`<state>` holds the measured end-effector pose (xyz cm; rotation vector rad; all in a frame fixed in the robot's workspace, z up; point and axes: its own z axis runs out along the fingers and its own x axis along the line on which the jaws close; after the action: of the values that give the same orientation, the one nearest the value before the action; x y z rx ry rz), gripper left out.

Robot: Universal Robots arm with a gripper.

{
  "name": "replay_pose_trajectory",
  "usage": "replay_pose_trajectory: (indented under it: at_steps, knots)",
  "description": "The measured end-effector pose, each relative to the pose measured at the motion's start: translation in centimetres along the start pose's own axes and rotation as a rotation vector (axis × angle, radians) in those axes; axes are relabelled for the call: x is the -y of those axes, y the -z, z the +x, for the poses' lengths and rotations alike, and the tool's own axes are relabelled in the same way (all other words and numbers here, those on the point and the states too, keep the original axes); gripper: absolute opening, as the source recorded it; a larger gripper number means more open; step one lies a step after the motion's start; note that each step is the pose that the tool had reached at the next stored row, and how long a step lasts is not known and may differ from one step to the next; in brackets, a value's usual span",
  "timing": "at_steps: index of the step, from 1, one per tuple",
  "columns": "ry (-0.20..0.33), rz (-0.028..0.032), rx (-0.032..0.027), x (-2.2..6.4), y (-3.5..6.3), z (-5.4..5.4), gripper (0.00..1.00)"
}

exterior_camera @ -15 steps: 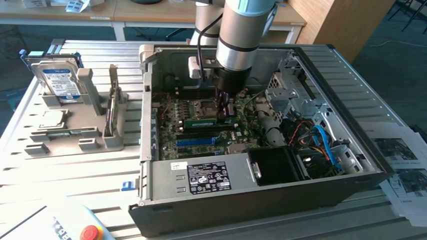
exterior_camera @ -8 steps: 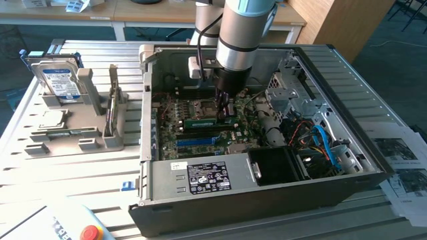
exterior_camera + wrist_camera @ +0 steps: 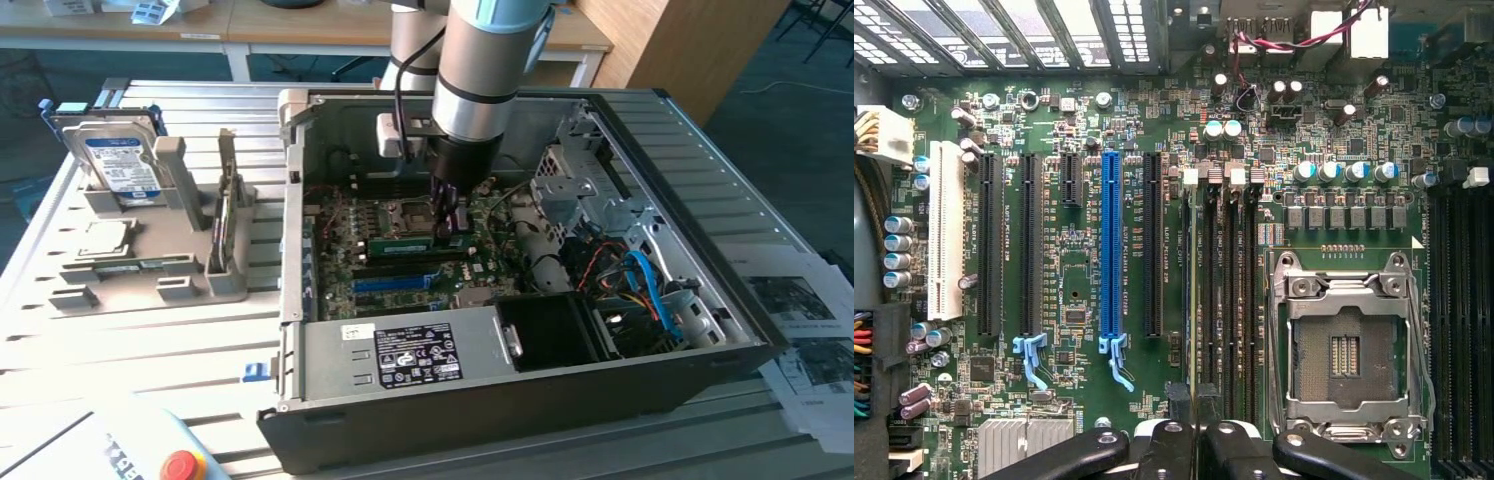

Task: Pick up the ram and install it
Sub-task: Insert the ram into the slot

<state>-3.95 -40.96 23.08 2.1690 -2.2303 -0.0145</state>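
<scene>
The ram (image 3: 404,243) is a thin, narrow green board stick with small dark chips on its face. It stands on its long edge, level, pinched in my tool (image 3: 451,230), down inside the open case (image 3: 534,400). In the wrist view the ram (image 3: 1194,300) is edge-on, a thin line running along the black slots (image 3: 1237,300). I cannot tell if it is seated.

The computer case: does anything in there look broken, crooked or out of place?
Nothing looks damaged or askew. The case lies open on its side, and the gripper holds the memory stick in line with the slots. The processor socket is empty, though its frame looks intact.
</scene>
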Motion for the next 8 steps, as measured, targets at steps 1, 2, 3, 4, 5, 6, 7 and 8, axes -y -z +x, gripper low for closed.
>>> replay_pose_trajectory:
  at_steps: [1,2,3,4,5,6,7,8]
  knots:
    - [0.0,0.0,0.0,0.0,0.0,0.0,0.12]
    - [0.0,0.0,0.0,0.0,0.0,0.0,0.12]
    - [0.0,0.0,0.0001,0.0,0.0,0.0,0.12]
    - [0.0,0.0,0.0001,0.0,-0.01,-0.02,0.12]
    - [0.0,0.0001,0.0002,0.0,-0.01,-0.03,0.12]
    - [0.0,0.0,0.0001,0.0,-0.01,-0.03,0.12]
    - [0.0,0.0,0.0001,0.0,-0.01,-0.03,0.12]
    - [0.0,0.0,-0.0001,0.0,-0.02,-0.03,0.12]
